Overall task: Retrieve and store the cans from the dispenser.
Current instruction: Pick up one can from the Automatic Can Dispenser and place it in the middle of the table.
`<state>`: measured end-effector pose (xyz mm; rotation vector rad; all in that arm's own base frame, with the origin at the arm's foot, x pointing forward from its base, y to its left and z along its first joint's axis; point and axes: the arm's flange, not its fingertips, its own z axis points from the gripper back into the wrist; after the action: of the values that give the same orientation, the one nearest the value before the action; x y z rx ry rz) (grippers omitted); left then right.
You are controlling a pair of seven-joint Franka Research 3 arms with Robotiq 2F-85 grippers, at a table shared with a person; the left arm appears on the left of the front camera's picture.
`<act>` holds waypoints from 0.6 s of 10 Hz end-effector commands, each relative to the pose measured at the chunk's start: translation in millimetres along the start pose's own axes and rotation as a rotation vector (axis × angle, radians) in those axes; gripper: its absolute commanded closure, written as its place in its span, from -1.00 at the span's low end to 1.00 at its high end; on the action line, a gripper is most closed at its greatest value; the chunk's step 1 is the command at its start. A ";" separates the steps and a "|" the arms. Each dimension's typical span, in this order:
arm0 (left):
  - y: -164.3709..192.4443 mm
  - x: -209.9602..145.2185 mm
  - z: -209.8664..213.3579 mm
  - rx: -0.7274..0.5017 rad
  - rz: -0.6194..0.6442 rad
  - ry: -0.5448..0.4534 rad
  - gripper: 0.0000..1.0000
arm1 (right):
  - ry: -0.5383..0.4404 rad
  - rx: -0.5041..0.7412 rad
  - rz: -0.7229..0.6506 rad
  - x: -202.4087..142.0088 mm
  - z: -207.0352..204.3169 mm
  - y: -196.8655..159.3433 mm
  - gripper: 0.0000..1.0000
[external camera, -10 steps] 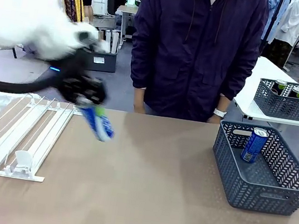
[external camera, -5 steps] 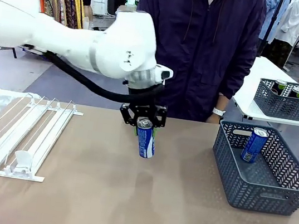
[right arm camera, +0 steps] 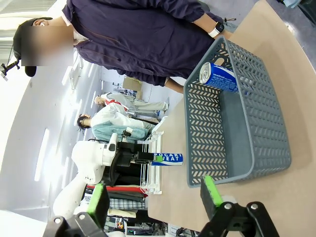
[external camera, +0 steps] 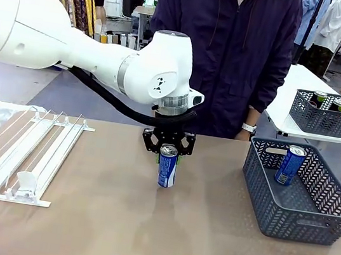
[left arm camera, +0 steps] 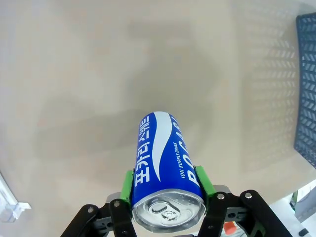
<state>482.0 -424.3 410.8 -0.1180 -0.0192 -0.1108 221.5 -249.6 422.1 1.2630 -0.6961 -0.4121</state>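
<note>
Carried rightward from the white rail dispenser (external camera: 21, 156), the blue aluminium can (external camera: 167, 165) stands upright mid-table, clamped in the left gripper (external camera: 167, 154), apparently being set down there; right gripper (right arm camera: 155, 200) gapes empty.

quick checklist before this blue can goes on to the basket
1. Grip: left gripper shut on the blue can, green pads on both sides: ok.
2. Can upright, on the table: ok.
3. Path to the grey basket free of things: ok.
4. Room in basket: one can leaning at the back, floor in front bare: ok.
5. Right gripper open, near the basket: ok.
6. Person's hands: by the far table edge, clear of the can: ok.
</note>
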 end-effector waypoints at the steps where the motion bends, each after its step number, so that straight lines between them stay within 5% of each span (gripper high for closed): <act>1: 0.3 -0.5 7.2 -0.026 -0.016 0.007 1.00 | -0.020 0.023 0.024 3.2 -1.2 2.2 -1.00; 6: -3.2 0.3 -19.3 -0.003 -0.049 0.002 1.00 | -0.020 0.023 0.024 3.2 -1.2 2.2 -1.00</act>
<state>481.0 -431.8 390.5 -0.1172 -0.0008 -0.1436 221.5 -249.6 422.1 1.2631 -0.6961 -0.4120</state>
